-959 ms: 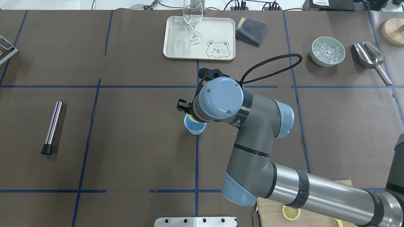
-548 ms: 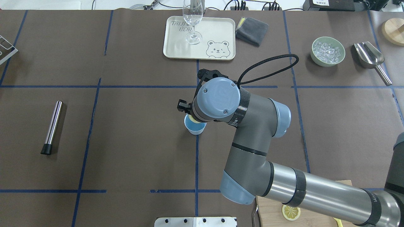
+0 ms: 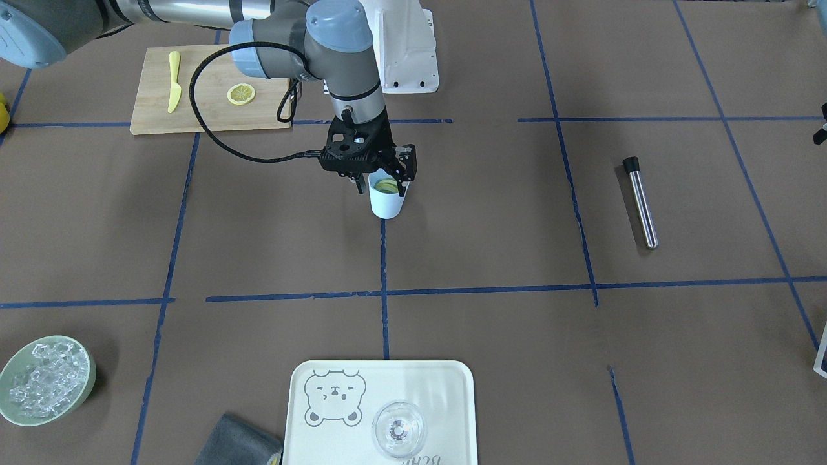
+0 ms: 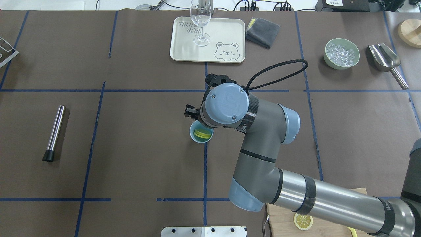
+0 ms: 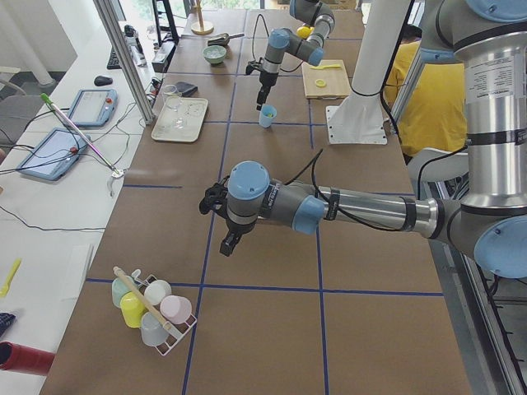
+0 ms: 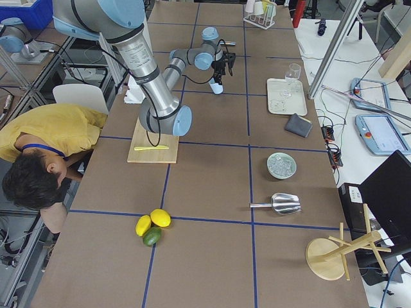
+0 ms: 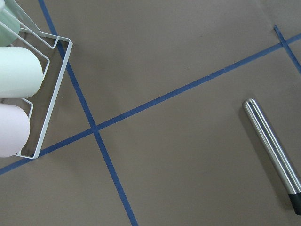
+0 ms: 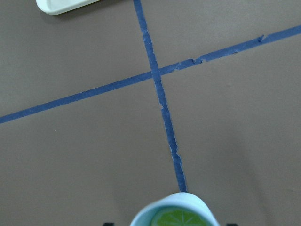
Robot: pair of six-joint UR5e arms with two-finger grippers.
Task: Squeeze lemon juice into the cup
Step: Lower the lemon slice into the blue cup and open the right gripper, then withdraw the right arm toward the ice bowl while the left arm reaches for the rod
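One slice: near the robot-side edge of the bench [image 4: 138,164], towards its right corner, you have a thin lemon slice [image 3: 241,94] and a yellow knife [image 3: 173,81] lying apart on a wooden board [image 3: 207,110].
Left gripper [image 5: 229,243]: hangs over the bench's left half, near the steel rod [image 4: 55,131]; you cannot tell how far its jaws are parted.
Cup [image 3: 386,204]: upright at mid-bench, on a blue tape line [image 4: 205,164].
Lemon [image 4: 203,133]: lies inside the cup with its cut face showing, touching neither finger.
Right gripper [image 3: 382,187]: just over the cup's mouth, jaws spread wider than the rim, one finger on either side, holding nothing.
Far edge: you will find a tray [image 4: 227,33] with a clear glass [image 4: 201,23] standing on it and a folded grey cloth [image 4: 263,32] just beside it. Farther right are a green bowl of ice [image 4: 341,68] and a metal scoop [image 4: 384,57].
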